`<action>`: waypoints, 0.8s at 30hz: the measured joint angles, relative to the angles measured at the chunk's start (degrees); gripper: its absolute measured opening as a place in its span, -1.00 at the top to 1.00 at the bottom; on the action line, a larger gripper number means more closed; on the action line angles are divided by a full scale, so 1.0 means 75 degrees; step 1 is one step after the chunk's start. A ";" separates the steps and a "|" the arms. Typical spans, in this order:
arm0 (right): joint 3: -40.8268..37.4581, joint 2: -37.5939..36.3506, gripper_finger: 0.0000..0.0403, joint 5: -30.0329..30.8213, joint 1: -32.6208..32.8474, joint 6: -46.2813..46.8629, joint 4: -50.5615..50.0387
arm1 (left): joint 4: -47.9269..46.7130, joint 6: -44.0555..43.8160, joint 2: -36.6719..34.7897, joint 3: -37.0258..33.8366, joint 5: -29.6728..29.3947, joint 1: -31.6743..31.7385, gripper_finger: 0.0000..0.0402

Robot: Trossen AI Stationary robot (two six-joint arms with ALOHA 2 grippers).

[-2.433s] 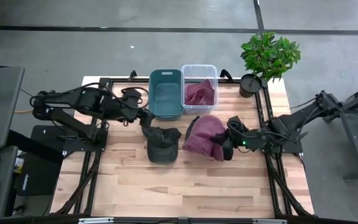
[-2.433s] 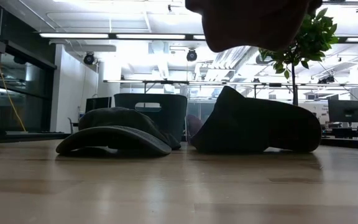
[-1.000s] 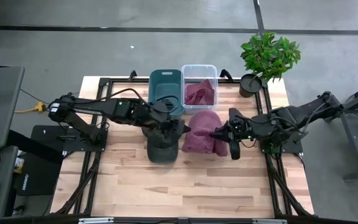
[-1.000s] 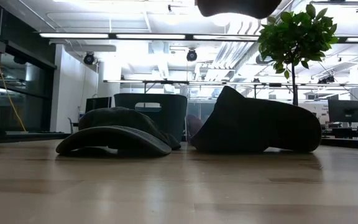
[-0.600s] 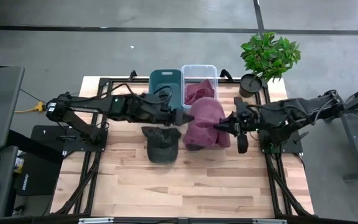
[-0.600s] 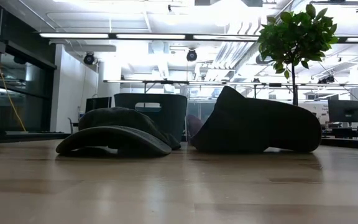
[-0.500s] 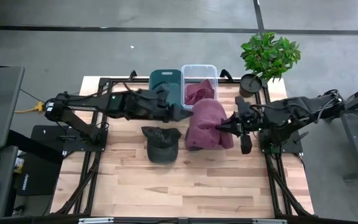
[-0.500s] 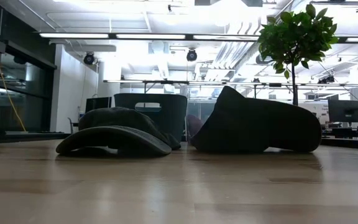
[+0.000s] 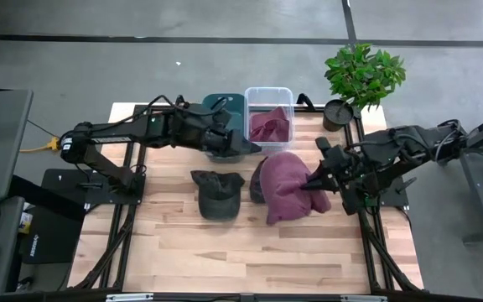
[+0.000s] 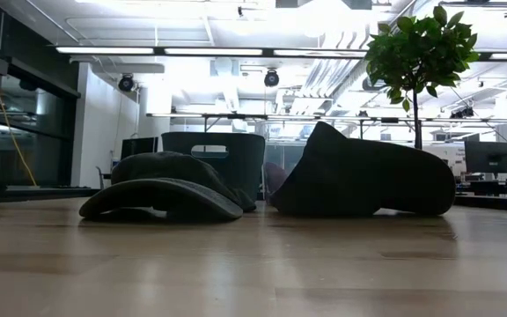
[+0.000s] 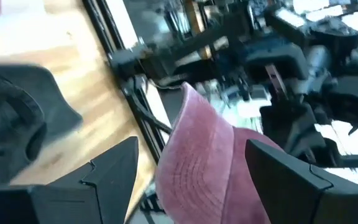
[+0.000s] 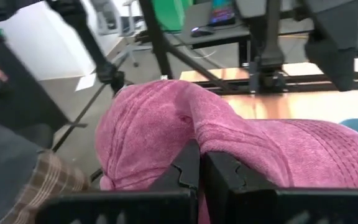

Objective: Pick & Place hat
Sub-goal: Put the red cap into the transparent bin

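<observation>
Right of centre, right gripper (image 9: 314, 184) clamped on the maroon hat (image 9: 290, 184) by a thin pinch; fabric could slip, left gripper (image 9: 235, 144) spread empty.

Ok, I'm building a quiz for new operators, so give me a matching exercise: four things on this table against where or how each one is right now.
Things:
1. pink hat
2. dark green cap
3. clear bin
4. left gripper

States:
A. lying flat on the wood, untouched
B. open, over the teal bin
C. pinched in the shut right gripper
D. holding another pink cloth item

Pairs: 1-C, 2-A, 3-D, 4-B
</observation>
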 joint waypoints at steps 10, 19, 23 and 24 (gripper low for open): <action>0.0000 0.0002 1.00 -0.0501 0.0000 -0.0460 0.0229 | 0.0109 0.0023 0.0322 0.0031 0.0721 0.0051 -0.39; 0.0003 0.0006 1.00 -0.0532 0.0000 -0.0550 0.0262 | 0.0486 -0.0113 0.0727 -0.0024 0.1036 0.0045 -0.39; 0.0003 0.0010 1.00 -0.0497 0.0000 -0.0624 0.0262 | 0.1027 -0.0218 0.0876 0.0044 0.1477 0.0036 -0.39; 0.0003 0.0012 1.00 -0.0496 0.0000 -0.0666 0.0262 | 0.0993 -0.0244 0.0902 0.0024 0.1567 0.0036 -0.39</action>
